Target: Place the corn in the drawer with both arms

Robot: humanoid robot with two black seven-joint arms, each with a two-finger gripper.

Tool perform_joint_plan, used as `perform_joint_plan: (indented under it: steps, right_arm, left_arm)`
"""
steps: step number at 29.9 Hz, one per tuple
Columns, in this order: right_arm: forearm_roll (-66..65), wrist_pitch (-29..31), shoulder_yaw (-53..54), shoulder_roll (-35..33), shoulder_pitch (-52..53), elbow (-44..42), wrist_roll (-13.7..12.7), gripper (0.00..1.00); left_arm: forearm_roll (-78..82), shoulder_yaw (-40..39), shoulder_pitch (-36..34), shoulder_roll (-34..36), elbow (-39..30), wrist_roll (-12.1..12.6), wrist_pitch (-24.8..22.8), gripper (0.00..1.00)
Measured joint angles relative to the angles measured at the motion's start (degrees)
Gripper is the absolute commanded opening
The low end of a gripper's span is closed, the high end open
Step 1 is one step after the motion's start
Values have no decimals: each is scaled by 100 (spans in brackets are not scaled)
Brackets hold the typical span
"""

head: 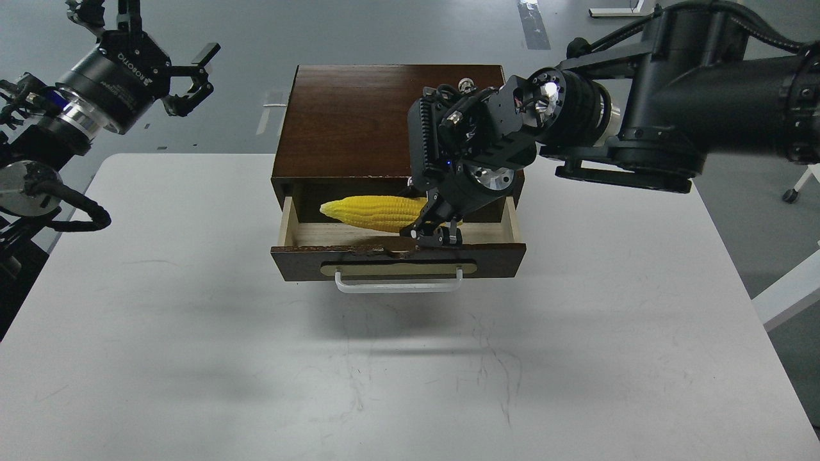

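Observation:
The dark brown box (359,121) stands at the back of the white table, and its drawer (397,261) is pulled open towards me. The yellow corn (371,212) lies crosswise over the drawer's pale interior, tip pointing left. My right gripper (435,229) reaches down into the drawer and is opening around the corn's thick right end, which it hides. My left gripper (195,75) is open and empty, raised off the table's far left corner, well away from the box.
The white table (192,333) spreads in front of and beside the box. The drawer's white bar handle (397,285) sticks out towards me. My right arm (672,96) crosses above the box's right back corner.

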Motion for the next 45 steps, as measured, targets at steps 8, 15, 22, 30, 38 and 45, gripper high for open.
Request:
perform_joint_plan:
  steps: [8, 15, 22, 30, 38, 45]
  right_arm:
    - [24, -1, 8, 1, 0, 0, 0, 58]
    - [97, -1, 8, 9, 0, 0, 0, 58]
    - [112, 0, 8, 10, 0, 7, 0, 58]
    - [755, 0, 277, -52, 232, 15, 0, 66]
    - [2954, 46, 932, -714, 338, -181, -2, 94]
    - [5657, -11, 1707, -1543, -444, -504, -2, 95]
  left_arm:
    - [-1, -6, 0, -1, 1, 0, 0, 99]
    - [-1, -9, 0, -1, 1, 0, 0, 99]
    - [0, -17, -1, -1, 1, 0, 0, 99]
    - [0, -18, -1, -7, 1, 0, 0, 99]
    - [0, -9, -1, -34, 1, 0, 0, 99]
    - [5, -1, 36, -63, 1, 0, 0, 99]
